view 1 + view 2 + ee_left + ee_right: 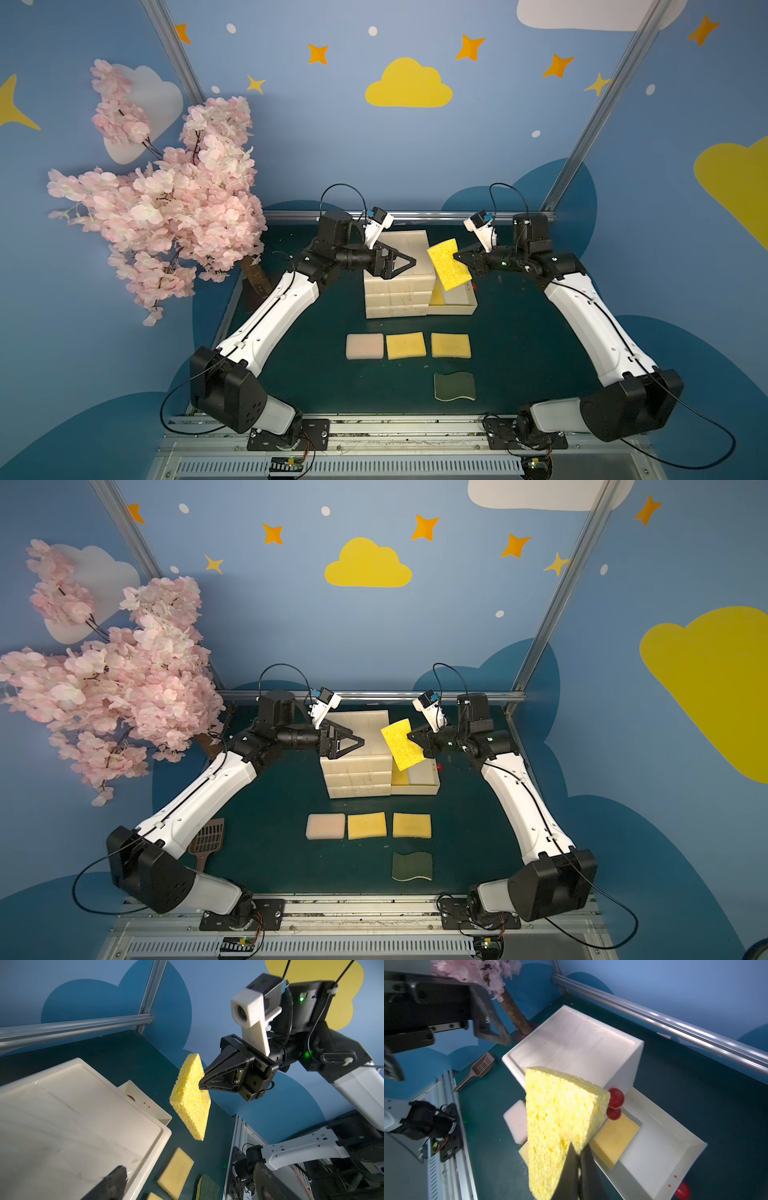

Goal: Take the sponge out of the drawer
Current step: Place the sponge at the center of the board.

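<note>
Blue wall with clouds and stars behind, dark green mat (291, 374) below; white drawer unit (395, 286) mid-frame in both top views, with one drawer (453, 309) pulled out to the right. The sponge (449, 264) hangs in the air just above that drawer, right of centre; it's tilted on edge and touches nothing but the fingers, so I read it as out of the drawer, not yet set down. Right gripper (201, 1087) is pressed together on it, pinching one long edge about halfway along, tips only a short way in; the foam looks dented there in the left wrist view. Left gripper (409, 263) is spread wide and empty, over the unit's top just left of the sponge. My call: a light, soft, open-pored slab; it squashes rather than slips and isn't fragile. A shallow edge pinch may let it swing; a deeper bite across the thickness at mid-edge should hold steadier. A second sponge (614, 1138) lies flat in the drawer; loose sponges (407, 345) and a green pad (454, 386) sit on the mat, lower centre.
</note>
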Controlling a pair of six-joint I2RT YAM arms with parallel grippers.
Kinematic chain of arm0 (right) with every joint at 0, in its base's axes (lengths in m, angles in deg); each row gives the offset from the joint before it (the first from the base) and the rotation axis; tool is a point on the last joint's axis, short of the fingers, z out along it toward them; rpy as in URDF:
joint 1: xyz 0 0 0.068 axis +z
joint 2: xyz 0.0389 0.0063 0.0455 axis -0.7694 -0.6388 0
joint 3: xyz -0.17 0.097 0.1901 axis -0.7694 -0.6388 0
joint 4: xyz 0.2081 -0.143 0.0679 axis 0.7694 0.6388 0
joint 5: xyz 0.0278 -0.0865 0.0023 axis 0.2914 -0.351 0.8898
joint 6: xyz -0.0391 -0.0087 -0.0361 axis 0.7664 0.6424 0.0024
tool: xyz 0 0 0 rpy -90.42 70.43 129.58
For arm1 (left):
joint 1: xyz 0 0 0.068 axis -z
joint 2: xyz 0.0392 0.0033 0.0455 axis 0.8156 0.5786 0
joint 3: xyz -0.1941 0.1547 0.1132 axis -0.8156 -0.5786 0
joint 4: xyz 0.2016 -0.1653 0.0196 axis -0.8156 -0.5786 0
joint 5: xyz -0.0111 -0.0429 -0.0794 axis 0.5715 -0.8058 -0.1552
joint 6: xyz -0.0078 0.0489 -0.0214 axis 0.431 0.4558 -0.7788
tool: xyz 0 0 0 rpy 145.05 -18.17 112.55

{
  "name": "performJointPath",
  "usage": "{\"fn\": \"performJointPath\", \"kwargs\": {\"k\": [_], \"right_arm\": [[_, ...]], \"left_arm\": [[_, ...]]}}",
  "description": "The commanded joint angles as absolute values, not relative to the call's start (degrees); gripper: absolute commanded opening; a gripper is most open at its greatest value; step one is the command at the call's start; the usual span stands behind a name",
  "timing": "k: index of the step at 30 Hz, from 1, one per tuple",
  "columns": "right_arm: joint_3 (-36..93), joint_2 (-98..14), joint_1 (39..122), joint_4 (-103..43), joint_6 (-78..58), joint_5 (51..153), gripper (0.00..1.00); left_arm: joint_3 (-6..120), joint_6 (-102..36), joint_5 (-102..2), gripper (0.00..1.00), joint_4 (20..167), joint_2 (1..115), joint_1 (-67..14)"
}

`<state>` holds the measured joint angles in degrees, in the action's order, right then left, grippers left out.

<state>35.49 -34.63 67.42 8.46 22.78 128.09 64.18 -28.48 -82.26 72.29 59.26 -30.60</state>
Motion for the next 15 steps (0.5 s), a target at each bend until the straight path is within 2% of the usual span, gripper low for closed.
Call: {"fn": "performJointPath", "kwargs": {"k": [1, 9, 15], "right_arm": [[38.9, -36.7, 69.2, 17.8, 29.7, 131.5, 0.0], [43.5, -39.6, 72.8, 23.9, 33.4, 130.7, 0.0], [46.6, -41.7, 74.9, 26.9, 35.2, 130.3, 0.0]], "left_arm": [[65.2, -24.8, -85.9, 0.95, 68.0, 60.7, -30.0], [66.6, -24.2, -85.4, 0.9, 66.7, 63.8, -29.0], [67.7, -24.4, -85.2, 0.81, 66.0, 65.7, -28.8]]}}
